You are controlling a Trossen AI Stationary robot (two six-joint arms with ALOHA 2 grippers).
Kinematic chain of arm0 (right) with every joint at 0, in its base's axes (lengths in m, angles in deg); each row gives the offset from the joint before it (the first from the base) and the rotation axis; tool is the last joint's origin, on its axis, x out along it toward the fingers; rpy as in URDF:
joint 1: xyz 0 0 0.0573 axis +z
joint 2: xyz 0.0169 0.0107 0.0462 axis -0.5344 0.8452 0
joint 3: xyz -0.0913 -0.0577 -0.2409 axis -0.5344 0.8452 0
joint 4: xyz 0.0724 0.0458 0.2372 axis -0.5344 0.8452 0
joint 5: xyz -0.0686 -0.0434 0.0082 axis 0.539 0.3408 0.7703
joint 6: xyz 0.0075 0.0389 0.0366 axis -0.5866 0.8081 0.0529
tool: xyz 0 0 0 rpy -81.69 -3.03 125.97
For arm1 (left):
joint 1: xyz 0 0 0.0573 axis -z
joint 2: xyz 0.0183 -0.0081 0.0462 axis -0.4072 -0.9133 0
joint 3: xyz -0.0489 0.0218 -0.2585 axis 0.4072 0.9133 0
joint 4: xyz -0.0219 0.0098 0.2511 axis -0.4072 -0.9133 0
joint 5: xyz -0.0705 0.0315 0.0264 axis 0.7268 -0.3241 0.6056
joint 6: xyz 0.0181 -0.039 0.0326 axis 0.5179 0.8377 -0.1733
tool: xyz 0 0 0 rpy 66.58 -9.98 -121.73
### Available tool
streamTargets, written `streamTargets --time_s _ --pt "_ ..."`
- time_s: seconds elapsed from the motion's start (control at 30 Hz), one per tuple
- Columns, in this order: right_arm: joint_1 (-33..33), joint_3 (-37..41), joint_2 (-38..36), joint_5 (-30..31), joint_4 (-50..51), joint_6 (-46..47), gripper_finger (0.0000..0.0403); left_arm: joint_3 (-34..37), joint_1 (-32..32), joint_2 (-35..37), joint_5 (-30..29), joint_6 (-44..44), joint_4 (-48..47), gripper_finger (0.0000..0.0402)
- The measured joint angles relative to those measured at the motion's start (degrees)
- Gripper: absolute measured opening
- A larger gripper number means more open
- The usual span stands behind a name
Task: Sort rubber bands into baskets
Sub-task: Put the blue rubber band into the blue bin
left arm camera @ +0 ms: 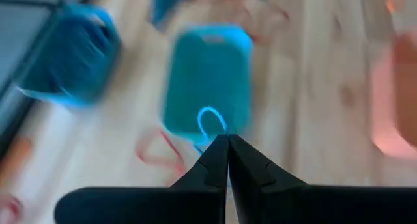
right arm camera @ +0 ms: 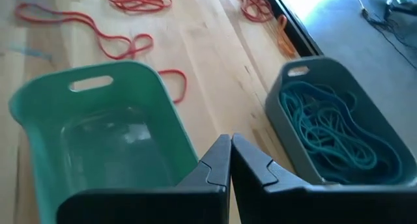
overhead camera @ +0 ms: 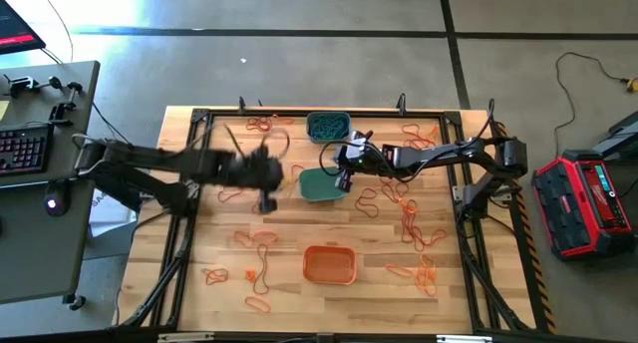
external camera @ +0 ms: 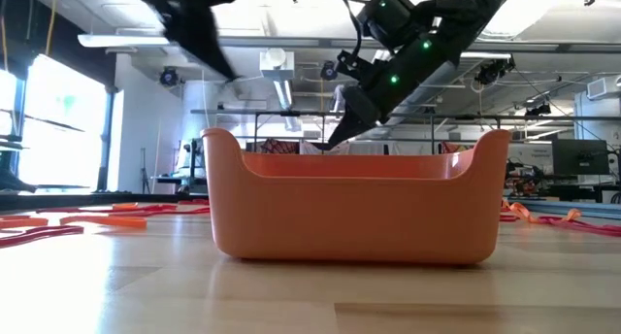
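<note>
Left gripper (left arm camera: 227, 142), shut on a blue band (left arm camera: 210, 123), nears the green basket (overhead camera: 321, 186), beside which the empty right gripper (right arm camera: 230, 146) hangs closed; the thin loop could slip free or snag, missing the grey basket (right arm camera: 339, 113).

— What sort of place are you running this in?
— You're in a robotics lab: bare concrete floor (overhead camera: 299, 64), exposed ceiling ducts (external camera: 277, 67), a keyboard (overhead camera: 22, 149) on a side desk (overhead camera: 60, 223), a red equipment case (overhead camera: 588, 203).
</note>
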Motion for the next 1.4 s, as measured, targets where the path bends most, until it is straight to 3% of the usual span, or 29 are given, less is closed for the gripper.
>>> streamTargets --time_s 0.23,0.6,1.0,1.23,1.4 --pt "1.3 0.0 -0.1 4.6 1.9 2.1 0.0 -2.7 -15.6 -3.4 6.9 -13.2 11.4 0.0001" --pt "5.4 0.0 -0.1 9.5 4.8 6.2 0.0 -13.8 -29.5 -21.2 18.9 -23.3 22.5 0.0" --pt "6.8 0.0 -0.1 9.7 4.8 7.0 0.0 -25.6 -34.8 -39.6 24.7 -25.9 26.5 0.0" --pt "6.8 0.0 -0.1 9.7 4.7 7.0 0.0 -26.1 -35.8 -43.7 27.4 -25.9 27.7 0.0002" --pt "6.7 0.0 -0.1 9.7 4.8 7.6 0.0 -26.1 -35.8 -44.0 28.6 -26.3 27.8 0.0031"
